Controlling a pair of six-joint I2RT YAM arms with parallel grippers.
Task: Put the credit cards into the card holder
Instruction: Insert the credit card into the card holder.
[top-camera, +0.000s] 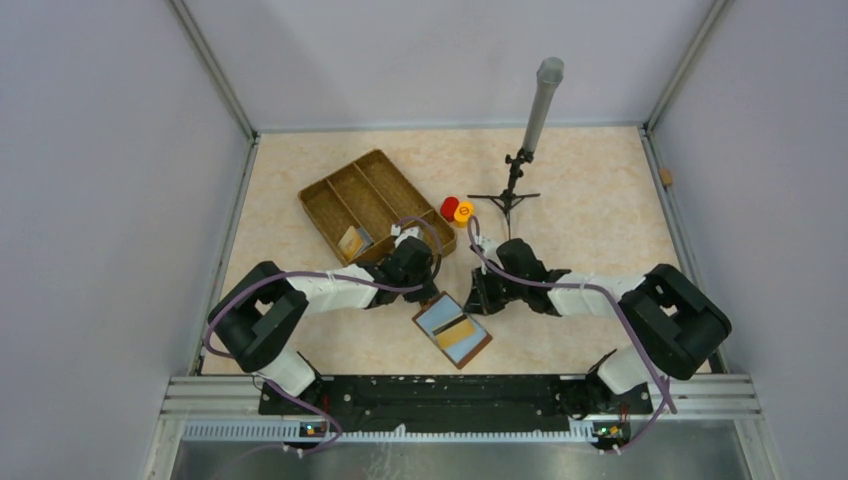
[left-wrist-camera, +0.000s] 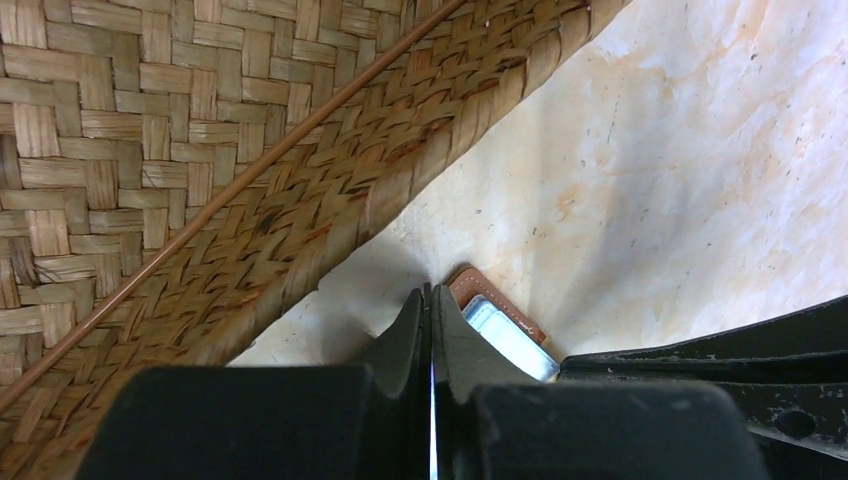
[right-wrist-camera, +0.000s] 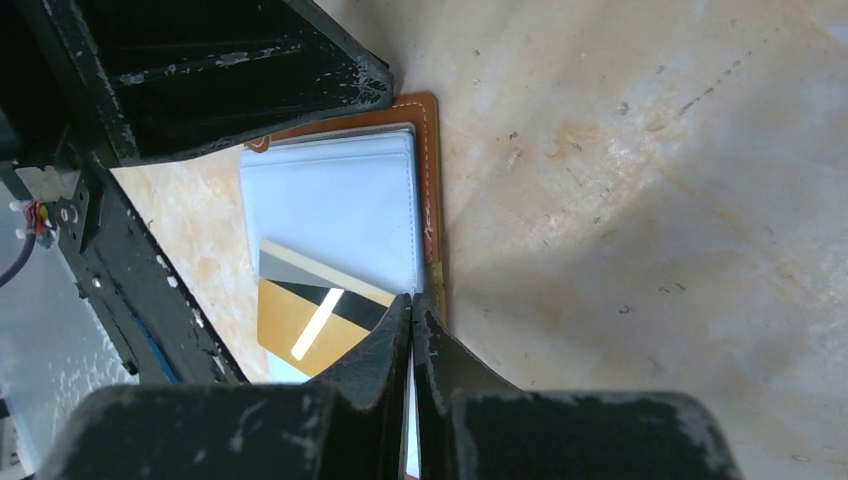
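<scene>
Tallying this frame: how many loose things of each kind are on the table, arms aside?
Credit cards: 2
Card holder: 1
Wicker tray: 1
Round caps: 2
Stand: 1
Total: 7

**Black Joints, White Shells, Purple Leads**

The left arm (top-camera: 335, 290) and right arm (top-camera: 590, 295) are each showing white shells between bulky black joint housings. A purple cable (top-camera: 300, 274) is running along each arm behind the fingers. The left gripper (left-wrist-camera: 430, 295) is showing matte black fingers (left-wrist-camera: 405, 335), wedge-shaped and tapering to thin tips. The right gripper (right-wrist-camera: 412, 300) is showing the same black wedges, dusted grey. Just beside those fingers, the other gripper's black casing (right-wrist-camera: 200, 70) is wearing white scuffs and chips, with small coloured wires (right-wrist-camera: 38, 215) and screw holes (right-wrist-camera: 72, 213) behind it.
</scene>
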